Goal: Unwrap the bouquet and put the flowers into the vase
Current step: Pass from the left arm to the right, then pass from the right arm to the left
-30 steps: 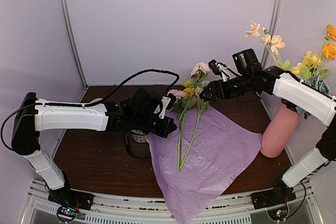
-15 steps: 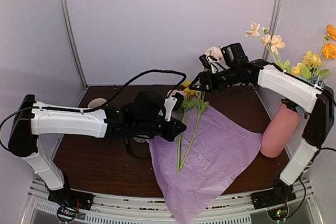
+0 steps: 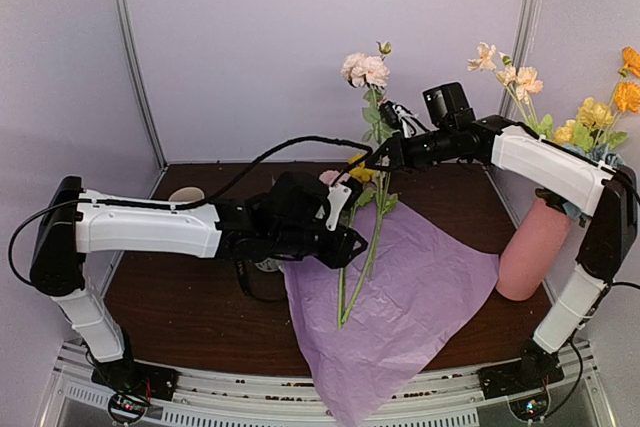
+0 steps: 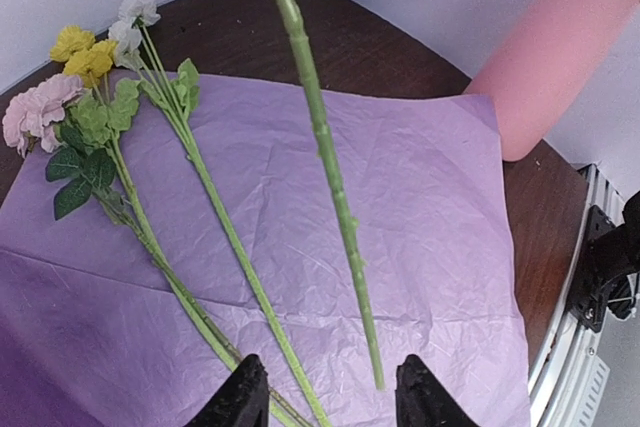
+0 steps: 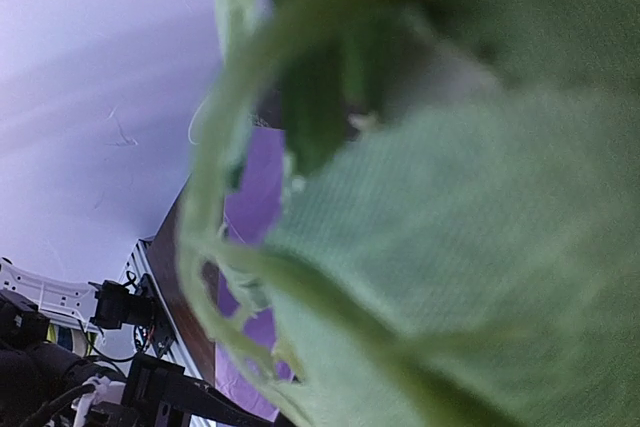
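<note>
Two grippers in view, each doing something different.

Right gripper (image 3: 386, 152): jaws pressed together on the green stem of one flower (image 3: 365, 69). It pinches partway down the stem. The flower stands nearly upright, with its pale pink-white bloom and one small bud at the top, high above the table (image 3: 170, 297). The right wrist view is filled by a blurred green leaf, so the fingers cannot be seen there.

Left gripper (image 3: 345, 244): jaws spread, holding nothing. In the left wrist view its two black fingers (image 4: 243, 399) sit apart over the paper. The lifted stem's lower end (image 4: 372, 367) hangs free between them and touches neither.

Count:
- One sheet of lilac tissue paper (image 3: 420, 297), lying open and creased on the table. Its near corner hangs over the front edge.
- Three flowers lying on that sheet, side by side with stems roughly parallel. One has a pink bloom with dark leaves (image 4: 40, 112). Another has yellow blooms and the third has white blooms (image 4: 90, 52). Their heads are at the far edge of the paper.
- One flower in the air, as noted above.
- One pink vase (image 3: 533, 247) at the right side of the table, just beside the paper's right corner.
- Several blooms (image 3: 592, 115) rise from the vase, peach, yellow and orange. The number of stems cannot be told.
</note>
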`<state>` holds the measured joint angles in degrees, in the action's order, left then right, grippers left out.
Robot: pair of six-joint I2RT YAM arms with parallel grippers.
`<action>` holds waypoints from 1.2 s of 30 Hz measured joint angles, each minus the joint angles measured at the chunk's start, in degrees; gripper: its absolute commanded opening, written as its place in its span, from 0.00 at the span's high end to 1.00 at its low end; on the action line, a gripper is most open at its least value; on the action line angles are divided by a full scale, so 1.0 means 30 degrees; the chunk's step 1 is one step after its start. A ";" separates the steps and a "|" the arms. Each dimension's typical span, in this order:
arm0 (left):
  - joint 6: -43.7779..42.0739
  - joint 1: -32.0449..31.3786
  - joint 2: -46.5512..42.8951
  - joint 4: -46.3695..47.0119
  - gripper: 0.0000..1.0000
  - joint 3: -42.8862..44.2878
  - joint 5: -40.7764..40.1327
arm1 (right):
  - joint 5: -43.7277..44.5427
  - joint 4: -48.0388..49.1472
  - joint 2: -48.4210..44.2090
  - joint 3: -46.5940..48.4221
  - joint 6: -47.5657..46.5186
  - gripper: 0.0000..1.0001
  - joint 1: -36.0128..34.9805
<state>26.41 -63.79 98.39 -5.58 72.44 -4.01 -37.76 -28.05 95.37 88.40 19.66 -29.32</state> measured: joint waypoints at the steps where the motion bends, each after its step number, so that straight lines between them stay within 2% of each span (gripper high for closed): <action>1: -0.0182 -0.0007 0.0182 -0.0168 0.54 0.0204 -0.0080 | -0.0007 0.0044 -0.0029 -0.0087 0.0000 1.00 0.0000; 10: -0.1246 -0.0007 0.1683 -0.0568 0.52 0.2382 0.0291 | -0.0736 0.0976 -0.1093 -0.1151 0.0095 1.00 -0.0022; 12: -0.1319 -0.0007 0.2004 -0.0474 0.55 0.2667 0.0729 | -0.0991 0.1311 -0.1384 -0.1421 0.0117 1.00 -0.0022; 13: -0.1341 -0.0007 0.2208 -0.0459 0.59 0.2856 0.0918 | -0.1035 0.1392 -0.1494 -0.1472 0.0124 1.00 -0.0044; 15: -0.1370 -0.0007 0.2681 -0.0474 0.78 0.3344 0.1107 | -0.1326 0.1668 -0.1632 -0.1610 0.0211 1.00 -0.0080; 18: -0.1515 -0.0007 0.3308 -0.0408 1.00 0.3963 0.1268 | -0.1574 0.2025 -0.1756 -0.1858 0.0430 1.00 -0.0146; 20: -0.1421 -0.0007 0.3366 -0.0568 1.00 0.4036 0.1268 | -0.1690 0.2127 -0.1851 -0.1996 0.0495 1.00 -0.0168; 21: -0.1450 0.0007 0.3366 -0.0648 1.00 0.4036 0.1260 | -0.1741 0.2149 -0.1996 -0.2106 0.0510 0.97 -0.0168; 22: -0.1457 0.0058 0.3366 -0.0612 1.00 0.4036 0.1268 | -0.1749 0.2157 -0.2091 -0.2127 0.0459 0.88 -0.0160; 24: -0.1457 0.0080 0.3359 -0.0393 1.00 0.4036 0.1290 | -0.1756 0.2215 -0.2222 -0.2127 0.0299 0.65 -0.0153; 26: -0.1457 0.0044 0.3359 -0.0080 1.00 0.3978 0.1290 | -0.1829 0.2091 -0.2317 -0.2062 0.0153 0.56 -0.0138; 30: -0.1464 0.0007 0.3315 0.0430 1.00 0.3570 0.1290 | -0.1843 0.1399 -0.2324 -0.1231 -0.0393 0.54 0.0044; 36: -0.1457 0.0007 0.3300 0.0619 1.00 0.3024 0.1319 | -0.1596 0.0831 -0.2324 0.0386 -0.0801 0.55 0.0430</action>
<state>22.04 -63.77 108.29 -3.73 81.52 -0.05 -42.54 -25.56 88.40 89.56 17.26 -28.03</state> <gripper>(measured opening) 0.035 0.466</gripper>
